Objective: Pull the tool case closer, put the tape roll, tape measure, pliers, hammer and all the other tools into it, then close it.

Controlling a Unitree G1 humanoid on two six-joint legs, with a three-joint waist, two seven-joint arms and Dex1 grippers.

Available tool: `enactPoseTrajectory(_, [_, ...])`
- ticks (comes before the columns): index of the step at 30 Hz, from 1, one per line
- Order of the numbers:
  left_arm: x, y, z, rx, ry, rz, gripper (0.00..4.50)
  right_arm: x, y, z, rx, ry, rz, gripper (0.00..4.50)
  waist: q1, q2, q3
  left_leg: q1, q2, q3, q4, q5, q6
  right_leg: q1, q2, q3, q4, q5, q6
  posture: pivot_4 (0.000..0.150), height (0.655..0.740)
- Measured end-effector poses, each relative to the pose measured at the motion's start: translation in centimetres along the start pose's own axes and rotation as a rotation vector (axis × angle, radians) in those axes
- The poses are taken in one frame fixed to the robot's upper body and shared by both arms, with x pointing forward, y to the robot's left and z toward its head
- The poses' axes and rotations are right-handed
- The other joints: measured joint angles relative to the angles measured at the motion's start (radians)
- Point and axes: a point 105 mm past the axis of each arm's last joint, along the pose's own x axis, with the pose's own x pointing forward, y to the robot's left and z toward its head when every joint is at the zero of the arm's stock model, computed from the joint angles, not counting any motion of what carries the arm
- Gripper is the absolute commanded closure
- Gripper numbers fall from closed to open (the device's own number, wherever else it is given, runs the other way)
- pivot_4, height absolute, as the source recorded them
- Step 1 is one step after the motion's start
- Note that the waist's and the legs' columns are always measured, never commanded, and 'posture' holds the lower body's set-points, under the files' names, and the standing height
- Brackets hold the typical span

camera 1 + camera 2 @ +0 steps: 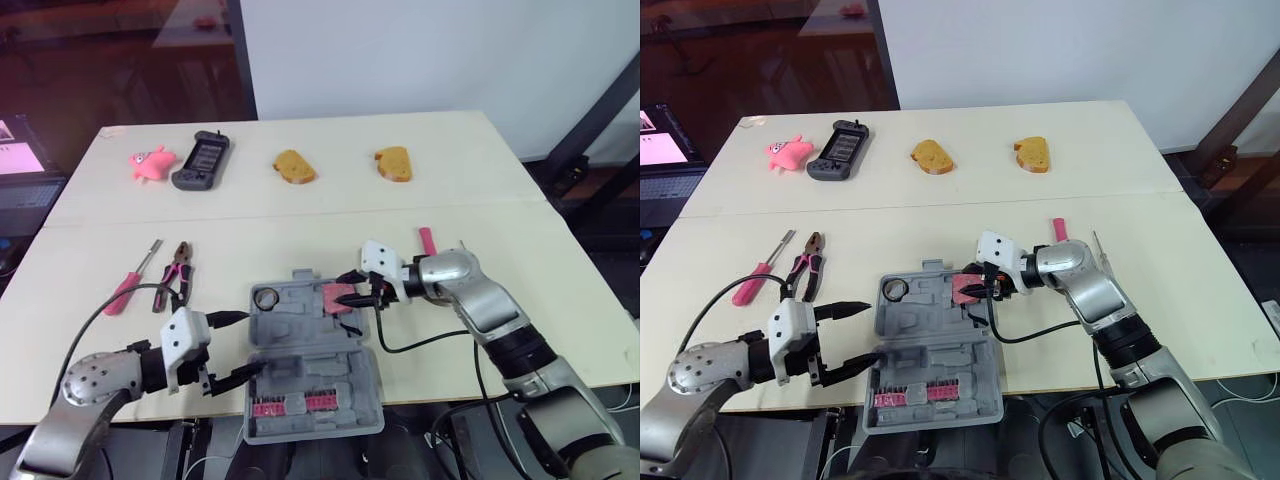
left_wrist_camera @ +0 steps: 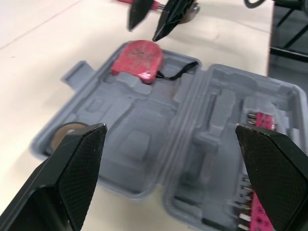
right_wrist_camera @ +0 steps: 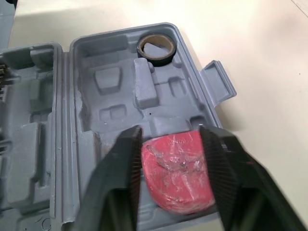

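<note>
From where I stand, the case lies open at the near edge of the table. The tape roll sits in its far left pocket and the tape measure in the far right one. The right gripper hangs just over the tape measure with a finger on either side. The fingers are parted and, seen from the left wrist, the tips are clear of it, so it is pinching nothing.

The pliers look like the next thing to fetch. They lie on the bare table to the left of the case and a little beyond it, long axis running away from the robot, nose far and handles near. The screwdriver is just beside them, further left. The left gripper is plainly the nearer one. It is spread wide and empty at the case's left edge, its near fingertip about touching the rim. A pink handle lies past the right arm.
</note>
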Motion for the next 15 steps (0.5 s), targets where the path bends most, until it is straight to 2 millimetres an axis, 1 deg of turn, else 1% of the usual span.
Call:
enactPoseTrajectory(3, [0.0, 0.0, 0.0, 0.001, -0.001, -0.001, 0.0, 0.0, -0.3, -0.1, -0.023, 0.0, -0.018, 2.64, 0.0, 0.0, 0.0, 0.0, 0.0, 0.0, 0.0, 0.0, 0.0, 0.0, 0.0, 0.0, 0.0, 0.0, 0.0, 0.15, 0.74])
enactPoseTrajectory(9, [0.0, 0.1, 0.1, 0.004, -0.002, -0.001, 0.0, 0.9, -1.2, -1.4, -0.03, 0.003, -0.092, 2.64, -0.001, 0.0, 0.0, 0.0, 0.0, 0.0, 0.0, 0.0, 0.0, 0.0, 0.0, 0.0, 0.0, 0.0, 0.0, 0.15, 0.74])
enactPoseTrajectory(12, [0.0, 0.1, 0.0, 0.002, 0.001, -0.001, 0.0, 1.0, -1.2, -3.0, 0.011, 0.022, -0.079, 2.64, 0.0, 0.0, 0.0, 0.0, 0.0, 0.0, 0.0, 0.0, 0.0, 0.001, 0.0, 0.0, 0.0, 0.0, 0.0, 0.15, 0.74])
enactPoseTrajectory(15, [-0.2, 0.2, 0.1, 0.006, 0.006, 0.005, 0.0, 1.0, -1.2, -3.5, 0.029, 0.011, -0.062, 2.64, -0.001, 0.0, 0.0, 0.001, 0.0, 0.0, 0.0, 0.0, 0.0, 0.001, 0.001, 0.0, 0.0, 0.0, 0.0, 0.15, 0.74])
